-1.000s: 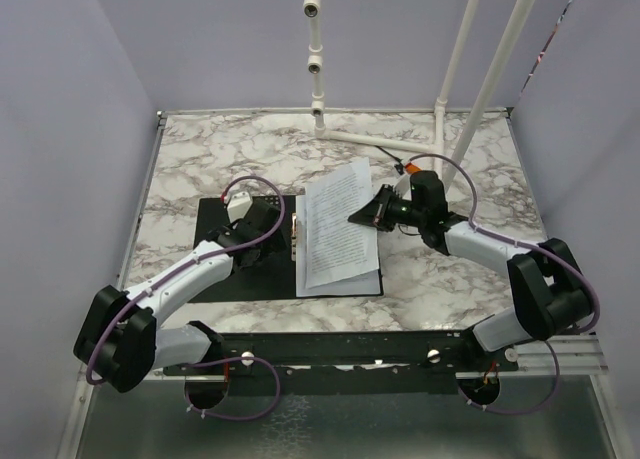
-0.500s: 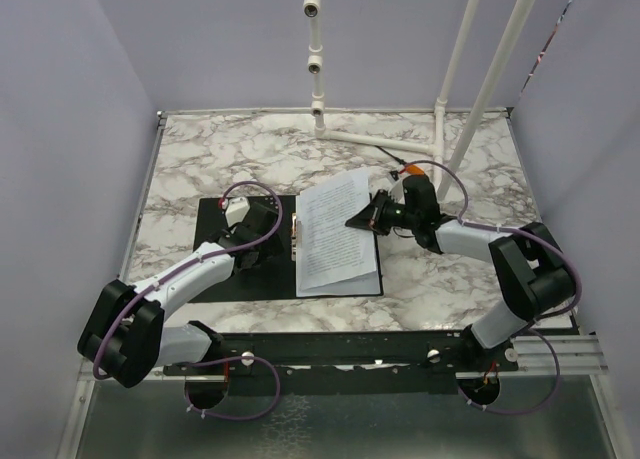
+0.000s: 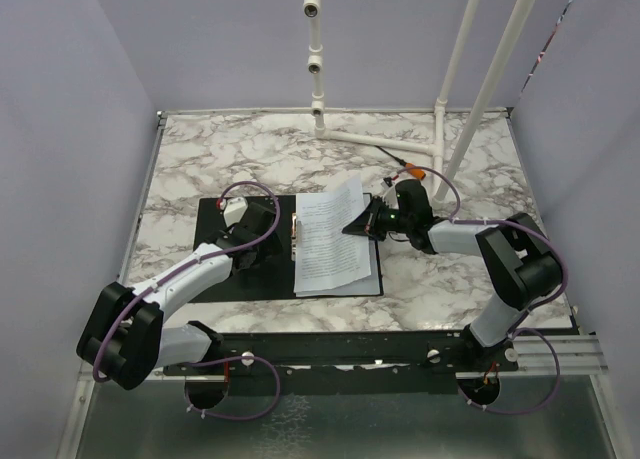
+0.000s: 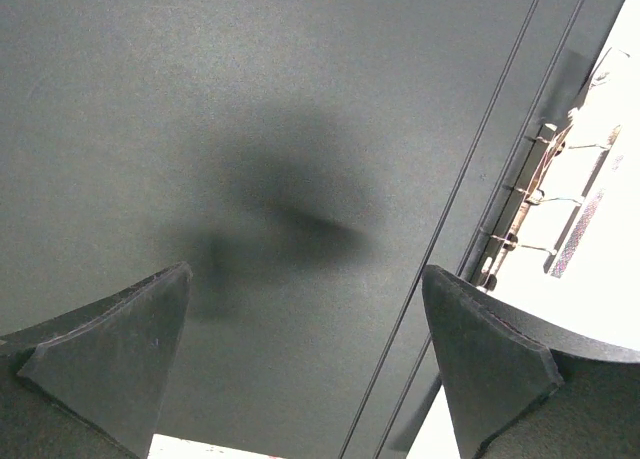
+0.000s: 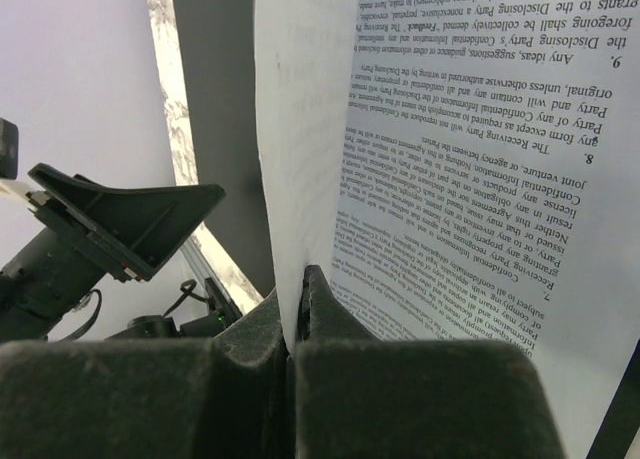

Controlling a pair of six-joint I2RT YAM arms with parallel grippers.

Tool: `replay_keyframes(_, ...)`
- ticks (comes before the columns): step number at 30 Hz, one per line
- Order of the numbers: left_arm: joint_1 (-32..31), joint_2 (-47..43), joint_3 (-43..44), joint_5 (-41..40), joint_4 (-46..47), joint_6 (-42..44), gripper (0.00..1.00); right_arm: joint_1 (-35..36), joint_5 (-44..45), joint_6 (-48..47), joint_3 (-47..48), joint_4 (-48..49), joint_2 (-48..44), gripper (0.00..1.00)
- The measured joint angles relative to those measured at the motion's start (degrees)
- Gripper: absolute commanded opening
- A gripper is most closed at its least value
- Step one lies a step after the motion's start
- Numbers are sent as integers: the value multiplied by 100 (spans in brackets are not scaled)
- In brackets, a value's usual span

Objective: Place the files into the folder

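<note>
White printed paper sheets (image 3: 330, 247) clamped in the right gripper (image 5: 296, 314), over the open black flat folder (image 3: 212, 217). Left gripper (image 4: 305, 289) gapes wide, empty.

Folder (image 3: 210, 219) right half hidden under files (image 3: 330, 239); spine clip (image 4: 530, 219) partly lost in white glare.

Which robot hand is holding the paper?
The right gripper: it is shut on the edge of the files. The left gripper hangs open over the black folder, holding nothing.
</note>
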Motion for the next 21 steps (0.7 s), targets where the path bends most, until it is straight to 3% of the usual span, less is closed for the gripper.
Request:
replay_keyframes(5, 17, -37, -7, 31, 2, 4, 99, 4, 0, 0, 0, 0, 76, 2)
replay_keyframes(12, 55, -85, -39, 55, 11, 15, 99, 26, 2, -2, 70, -2, 96, 27)
replay_keyframes(21, 92, -149, -66, 76, 20, 24, 99, 26, 24, -13, 98, -37, 96, 42)
